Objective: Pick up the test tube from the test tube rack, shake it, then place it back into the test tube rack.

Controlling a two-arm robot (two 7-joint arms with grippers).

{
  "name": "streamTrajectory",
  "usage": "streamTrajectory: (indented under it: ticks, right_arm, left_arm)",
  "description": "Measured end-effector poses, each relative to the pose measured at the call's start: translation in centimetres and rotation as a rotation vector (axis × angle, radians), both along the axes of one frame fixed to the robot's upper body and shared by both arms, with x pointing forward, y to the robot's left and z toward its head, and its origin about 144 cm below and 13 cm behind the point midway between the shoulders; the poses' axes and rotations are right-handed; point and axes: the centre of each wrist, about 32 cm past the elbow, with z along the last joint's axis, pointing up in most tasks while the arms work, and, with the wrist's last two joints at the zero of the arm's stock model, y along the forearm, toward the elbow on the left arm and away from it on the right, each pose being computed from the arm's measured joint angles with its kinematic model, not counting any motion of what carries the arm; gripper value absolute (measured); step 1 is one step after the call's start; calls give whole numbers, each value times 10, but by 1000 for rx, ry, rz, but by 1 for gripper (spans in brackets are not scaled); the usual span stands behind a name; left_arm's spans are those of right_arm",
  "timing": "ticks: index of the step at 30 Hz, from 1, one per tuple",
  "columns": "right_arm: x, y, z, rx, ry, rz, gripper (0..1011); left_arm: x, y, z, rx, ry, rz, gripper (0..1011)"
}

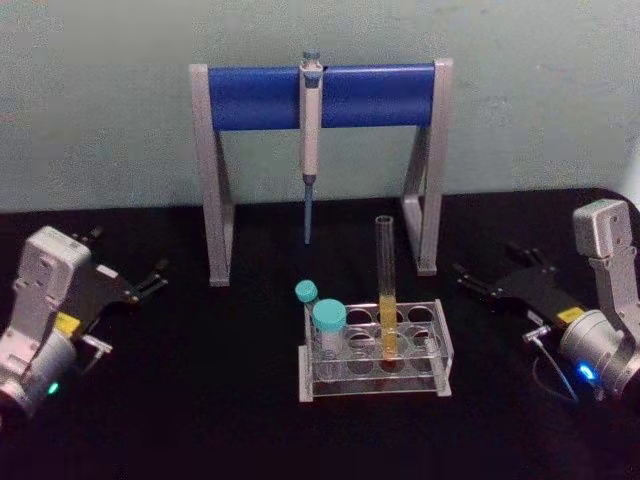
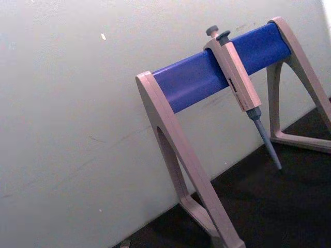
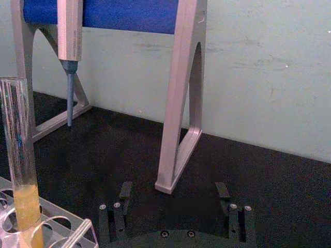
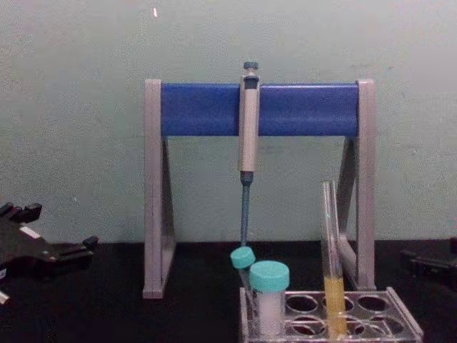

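Clear glass, thin-walled and uncapped: the test tube (image 1: 386,290) stands upright in a back-row hole of the test tube rack (image 1: 440,375), near the middle of the black worktop (image 1: 200,420), with yellow liquid filling only its lower part. By the look of it, it is light, rigid, smooth enough to slip, and easily cracked by a hard squeeze. The open mouth suggests any shaking should stay gentle and close to upright. The best place to take hold seems the bare stretch above the liquid and well clear of the rack's top plate, gripped across its width with modest force.

2 teal-capped tubes (image 1: 327,322) stand just to the left of it in the same rack, so an approach from the right side looks freer. The right end effector (image 1: 490,281) rests on the worktop right of the rack, fingers spread and released, nothing between them. The left end effector (image 1: 148,279) lies well apart at the left edge, also spread and holding nothing. Behind the rack, a pipette (image 1: 311,140) hangs from its grey-and-blue stand (image 1: 260,95).
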Motion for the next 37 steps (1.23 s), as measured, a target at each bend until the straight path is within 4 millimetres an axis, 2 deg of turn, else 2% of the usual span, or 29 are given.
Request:
streamTrajectory:
  ticks: [37]
  right_arm:
    - [0, 0, 0, 0, 0, 0, 1000]
  left_arm:
    - [0, 0, 0, 0, 0, 0, 1002]
